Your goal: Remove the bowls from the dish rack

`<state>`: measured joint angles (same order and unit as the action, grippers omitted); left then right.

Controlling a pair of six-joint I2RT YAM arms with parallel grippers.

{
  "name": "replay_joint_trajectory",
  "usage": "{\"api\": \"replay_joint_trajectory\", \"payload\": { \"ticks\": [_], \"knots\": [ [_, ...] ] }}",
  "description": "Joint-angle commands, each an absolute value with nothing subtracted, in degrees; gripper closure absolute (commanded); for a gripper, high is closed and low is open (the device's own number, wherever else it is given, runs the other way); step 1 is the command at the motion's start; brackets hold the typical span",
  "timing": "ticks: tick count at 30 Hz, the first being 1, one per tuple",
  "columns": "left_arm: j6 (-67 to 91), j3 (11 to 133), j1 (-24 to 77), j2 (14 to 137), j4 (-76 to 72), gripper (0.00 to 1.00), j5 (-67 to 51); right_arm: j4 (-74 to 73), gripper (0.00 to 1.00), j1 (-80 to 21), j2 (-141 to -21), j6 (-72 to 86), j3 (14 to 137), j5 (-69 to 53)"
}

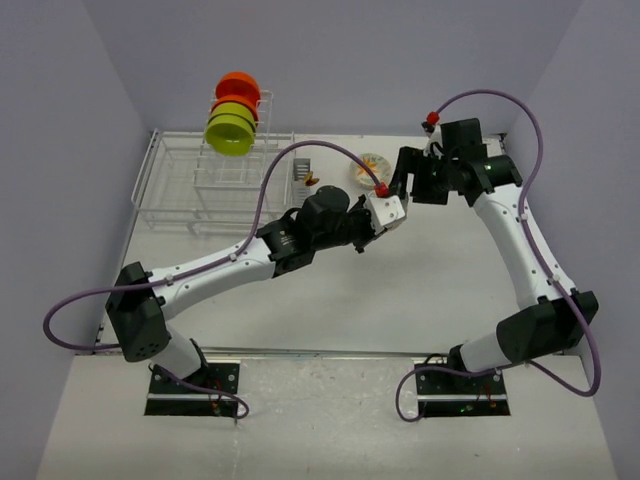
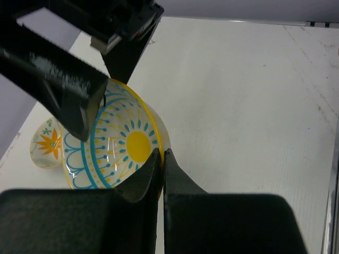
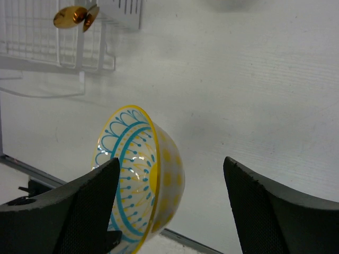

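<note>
Several bowls, orange-red (image 1: 238, 86) above lime-green (image 1: 229, 131), stand on edge in the upright tier of the dish rack (image 1: 170, 190), well off to the left gripper's (image 2: 161, 159) left. That gripper is pressed together on the rim of a yellow-and-blue patterned bowl (image 2: 127, 143), held tilted above the desk (image 2: 238, 106). Beyond it, a flower-pattern bowl (image 2: 46, 145) rests on the desk. The right gripper (image 3: 170, 161) is spread, with the held bowl between its fingers, close to one; contact cannot be told.
</note>
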<state>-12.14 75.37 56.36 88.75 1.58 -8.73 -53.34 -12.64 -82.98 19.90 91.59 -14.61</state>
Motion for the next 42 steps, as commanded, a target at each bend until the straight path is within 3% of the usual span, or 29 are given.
{"api": "replay_joint_trajectory", "payload": {
  "ticks": [1,4,5,8,9,13,14,16,17,22,29,36,42],
  "knots": [
    [-18.19,77.08,56.86,89.03,-4.75,1.00,-5.89,-54.67,0.24,-15.20,-84.11,17.93,90.97,-15.38],
    [-18.72,77.43,57.04,89.47,-4.66,1.00,-5.02,-54.23,0.41,-15.56,-85.43,18.02,90.09,-15.38],
    [-18.98,77.52,57.22,89.56,-4.66,1.00,-4.66,-54.05,0.53,-15.64,-85.69,18.02,89.57,-15.47],
    [-19.86,77.87,57.30,90.44,-3.78,1.00,-2.47,-53.44,0.74,-15.73,-85.78,18.28,88.69,-14.86],
    [-20.12,78.22,57.48,90.70,-3.43,1.00,-1.42,-53.26,0.96,-15.73,-85.61,18.63,88.42,-14.51],
    [-19.08,80.41,57.57,91.76,-0.72,1.00,3.51,-50.90,1.00,-15.73,-85.08,20.39,88.16,-10.48],
    [-18.64,80.77,57.57,91.58,-0.36,0.66,4.56,-50.02,1.00,-15.65,-85.08,20.83,88.07,-9.59],
    [-16.53,80.95,57.57,89.57,-0.09,0.12,7.47,-47.73,1.00,-14.60,-86.65,22.23,89.03,-7.48],
    [-15.31,80.95,57.57,88.52,1.65,0.00,8.25,-46.85,1.00,-13.89,-87.62,22.67,90.43,-6.43],
    [-8.63,81.38,57.48,78.50,7.46,0.00,22.12,-38.42,1.00,-10.81,-97.80,26.80,96.84,-2.29],
    [4.73,85.69,57.30,69.97,22.73,0.00,48.94,-35.42,1.00,-10.02,-118.72,29.09,118.02,-0.70],
    [12.66,82.97,56.60,58.72,26.19,0.00,49.13,-30.76,1.00,-9.84,-130.33,29.09,125.94,-5.71],
    [13.01,81.83,56.60,54.23,27.68,0.00,49.57,-29.18,0.97,-9.84,-132.27,28.48,123.40,-7.56]
  ]
}}
